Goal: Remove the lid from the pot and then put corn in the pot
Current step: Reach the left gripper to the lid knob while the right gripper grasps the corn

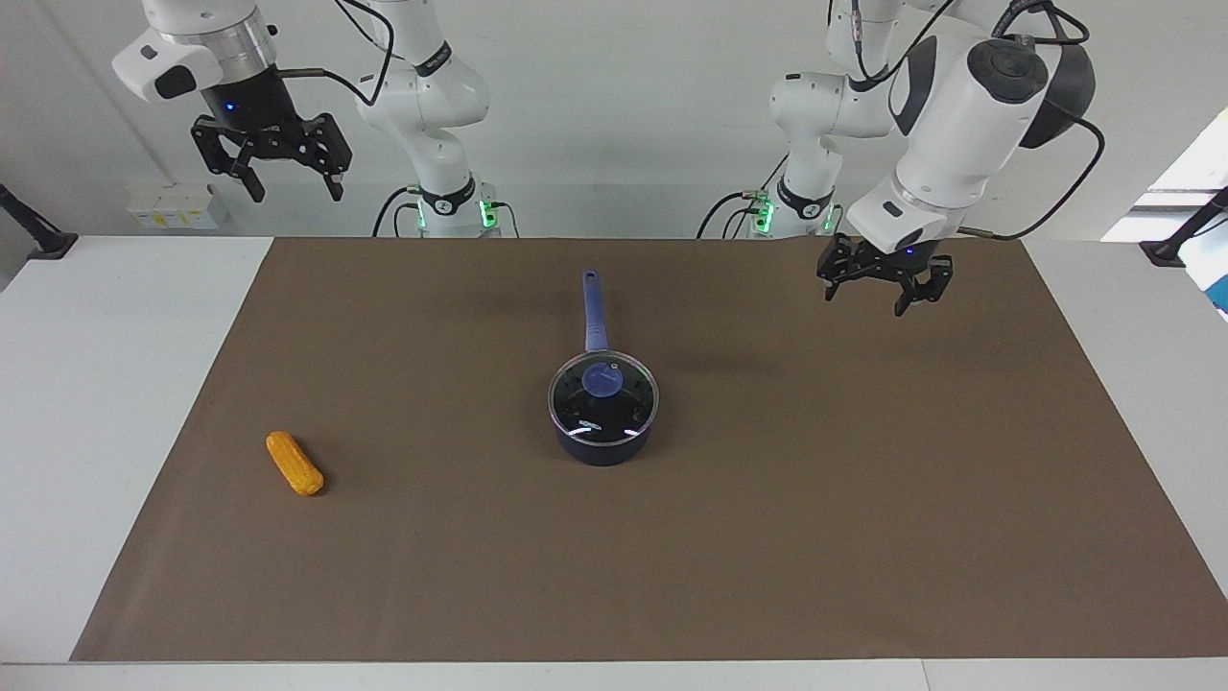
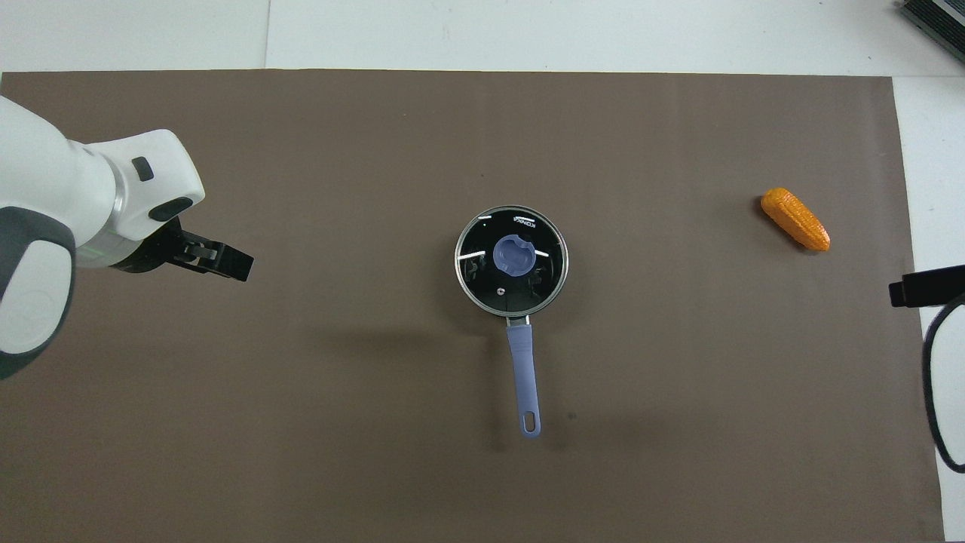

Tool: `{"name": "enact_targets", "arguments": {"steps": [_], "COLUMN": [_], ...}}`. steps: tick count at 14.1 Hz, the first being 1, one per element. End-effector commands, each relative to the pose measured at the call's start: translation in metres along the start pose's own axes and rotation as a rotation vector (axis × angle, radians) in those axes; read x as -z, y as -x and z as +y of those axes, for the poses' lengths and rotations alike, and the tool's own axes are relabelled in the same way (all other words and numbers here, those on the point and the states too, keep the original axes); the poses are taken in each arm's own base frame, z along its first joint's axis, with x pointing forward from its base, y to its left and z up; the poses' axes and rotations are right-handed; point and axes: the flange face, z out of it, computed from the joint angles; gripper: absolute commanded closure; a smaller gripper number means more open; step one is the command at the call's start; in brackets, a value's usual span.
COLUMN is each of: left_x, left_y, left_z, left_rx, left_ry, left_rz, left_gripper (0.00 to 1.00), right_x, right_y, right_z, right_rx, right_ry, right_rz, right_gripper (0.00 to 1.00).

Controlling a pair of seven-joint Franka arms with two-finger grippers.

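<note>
I see the pot in the middle of the brown mat. Its long handle points straight at the robots. The lid sits flat on the pot, with its blue knob in the middle, so the pot is closed.

The corn lies flat on the mat, toward the right arm's end of the table and well apart from the pot. It is a bit farther from the robots than the pot. It lies on a slant: one end points toward the robots and the table edge, the other end points away from the robots and toward the pot's side.

My left gripper hangs in the air over the mat, at the left arm's end. The arm bends down, and the fingers point down and are spread open, holding nothing. The pot is well apart from it, toward the middle of the table.

My right gripper waits high up, near its base, out past the edge of the mat. Its fingers are spread open too, and they hold nothing. The corn is on the mat far below it.
</note>
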Motion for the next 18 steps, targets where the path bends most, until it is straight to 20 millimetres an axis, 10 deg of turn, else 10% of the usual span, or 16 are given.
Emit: {"name": "enact_targets", "arguments": {"steps": [1,11,18], "left_x": [-0.016,-0.091,-0.111], "left_y": [-0.005,-0.064,-0.097], "left_z": [0.029,0.160,0.246], "left_rx": [-0.030,0.136,0.299], "left_ry": [-0.005,-0.001,0.041], "left_rz": [0.017,0.041,0.095], "left_gripper": [0.00,0.00,0.00], "right_x": [-0.038,-0.231,-0.338], "right_y": [-0.010,-0.131,-0.142], "right_z": [0.004,0.070,0.125], "right_rx": [0.034,0.659,0.922], "right_ry": [-0.002,0.121,0.062], "right_rz": [0.030,0.153,0.140], "right_gripper": [0.00,0.00,0.00]}}
